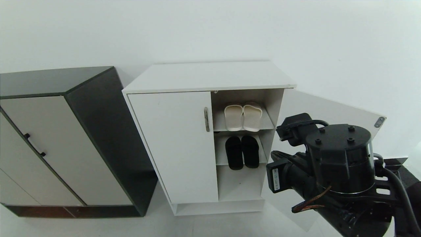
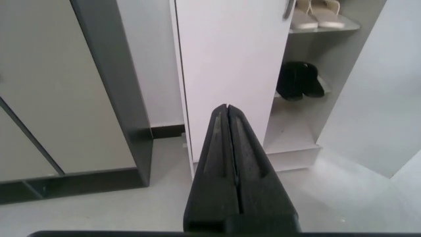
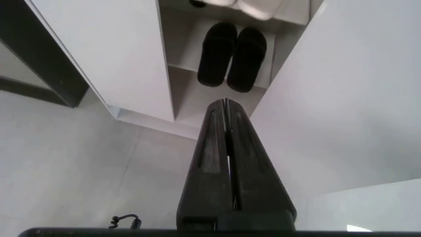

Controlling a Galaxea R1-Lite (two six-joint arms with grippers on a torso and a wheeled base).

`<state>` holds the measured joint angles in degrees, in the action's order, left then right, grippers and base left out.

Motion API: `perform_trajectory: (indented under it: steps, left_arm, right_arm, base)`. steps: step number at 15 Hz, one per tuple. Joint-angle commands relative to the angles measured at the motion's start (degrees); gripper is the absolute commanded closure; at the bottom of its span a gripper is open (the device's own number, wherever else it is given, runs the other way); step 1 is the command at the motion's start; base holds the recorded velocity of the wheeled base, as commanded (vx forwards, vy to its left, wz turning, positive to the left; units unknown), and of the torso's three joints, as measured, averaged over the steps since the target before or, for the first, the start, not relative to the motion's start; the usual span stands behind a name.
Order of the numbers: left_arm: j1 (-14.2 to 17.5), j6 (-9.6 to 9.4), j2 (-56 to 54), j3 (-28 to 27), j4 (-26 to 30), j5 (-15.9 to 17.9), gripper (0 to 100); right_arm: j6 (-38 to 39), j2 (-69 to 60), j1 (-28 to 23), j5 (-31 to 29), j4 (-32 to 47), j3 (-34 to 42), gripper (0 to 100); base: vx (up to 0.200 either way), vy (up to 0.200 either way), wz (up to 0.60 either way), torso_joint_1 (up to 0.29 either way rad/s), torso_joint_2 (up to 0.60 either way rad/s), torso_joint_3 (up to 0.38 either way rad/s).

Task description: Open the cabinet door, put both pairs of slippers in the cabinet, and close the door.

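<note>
The white cabinet [image 1: 184, 144] stands against the wall with its right door [image 1: 332, 115] swung wide open and its left door shut. A white pair of slippers [image 1: 243, 117] lies on the upper shelf and a black pair of slippers [image 1: 242, 152] on the shelf below. The black pair [image 3: 232, 56] lies just ahead of my right gripper [image 3: 227, 108], which is shut and empty, in front of the open compartment beside the open door [image 3: 348, 99]. My left gripper [image 2: 227, 112] is shut and empty, held low in front of the cabinet's closed left door [image 2: 230, 59].
A larger black-framed cabinet [image 1: 65, 141] with beige doors stands close on the left of the white one. The floor [image 1: 158, 223] in front is bare and grey. A white wall runs behind both.
</note>
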<state>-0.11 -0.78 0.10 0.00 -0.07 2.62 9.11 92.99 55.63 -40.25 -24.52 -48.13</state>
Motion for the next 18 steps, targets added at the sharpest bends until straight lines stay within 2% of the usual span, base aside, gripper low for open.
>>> perform_trajectory:
  steps: [1, 15, 18]
  left_arm:
    - [0.02, -0.01, -0.01, 0.0, -0.01, 0.02, 100]
    - [-0.07, -0.01, -0.01, 0.0, -0.01, 0.02, 100]
    - [-0.07, -0.01, -0.01, 0.0, -0.01, 0.02, 100]
  right_arm:
    - [-0.32, -0.09, 0.01, 0.0, -0.01, -0.04, 100]
    - [-0.58, -0.18, -0.52, 0.09, -0.01, 0.49, 100]
    - [-0.67, 0.53, -0.78, 0.26, -0.01, 0.58, 100]
  base:
    - [0.0, 0.0, 0.0, 0.183, -0.48, -0.31]
    - [0.0, 0.0, 0.0, 0.225, -0.54, -0.319]
    - [0.0, 0.0, 0.0, 0.12, -0.24, -0.133]
